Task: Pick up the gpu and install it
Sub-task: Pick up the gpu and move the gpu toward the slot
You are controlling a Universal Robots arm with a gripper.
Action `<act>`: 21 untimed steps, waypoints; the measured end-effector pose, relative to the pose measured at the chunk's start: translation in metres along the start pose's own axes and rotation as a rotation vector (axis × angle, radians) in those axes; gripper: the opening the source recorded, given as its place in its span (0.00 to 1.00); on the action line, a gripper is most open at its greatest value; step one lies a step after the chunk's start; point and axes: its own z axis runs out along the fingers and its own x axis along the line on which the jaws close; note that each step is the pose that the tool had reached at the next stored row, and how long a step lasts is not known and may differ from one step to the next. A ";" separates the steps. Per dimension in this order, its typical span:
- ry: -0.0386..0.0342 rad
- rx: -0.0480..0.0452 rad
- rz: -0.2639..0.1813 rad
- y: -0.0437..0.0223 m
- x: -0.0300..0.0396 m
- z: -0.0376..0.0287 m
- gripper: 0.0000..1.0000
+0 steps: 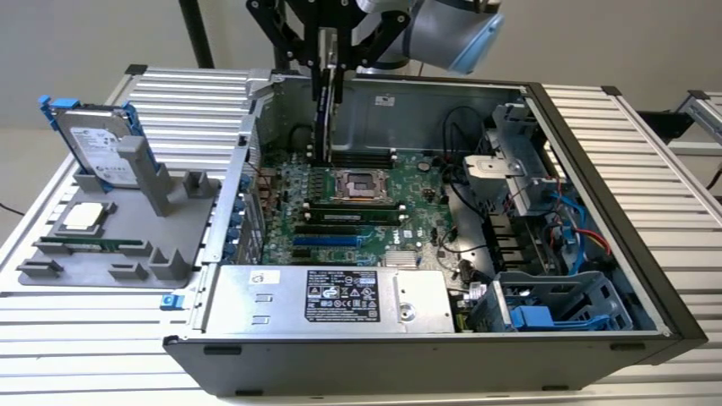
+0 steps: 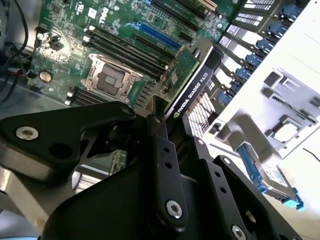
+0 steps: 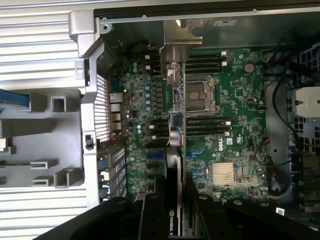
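Gpu [image 2: 187, 80] pinched by pincer [image 1: 327, 63], over motherboard [image 1: 338, 211] in open case [image 1: 395, 368], hard drive [image 1: 96, 148] standing in holder [image 1: 113, 272]

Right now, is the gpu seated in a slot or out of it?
Out: the claw holds the gpu on edge above the motherboard, clear of its slots.

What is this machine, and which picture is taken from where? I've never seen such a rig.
A robot arm with a gripper works over an open computer case lying on a ribbed table. The exterior view looks on from off the arm; both wrist views ride on the arm, looking at the motherboard. The gripper is shut on the gpu, held on edge above the motherboard, apparently not yet seated. Beside the case, a grey holder carries a hard drive.
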 end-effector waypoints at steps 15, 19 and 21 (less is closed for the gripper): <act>0.0015 0.0002 0.000 0.0016 -0.0223 -0.0001 0.00; 0.0018 0.0002 0.000 0.0020 -0.0279 -0.0001 0.00; 0.0020 0.0002 0.000 0.0022 -0.0306 -0.0002 0.00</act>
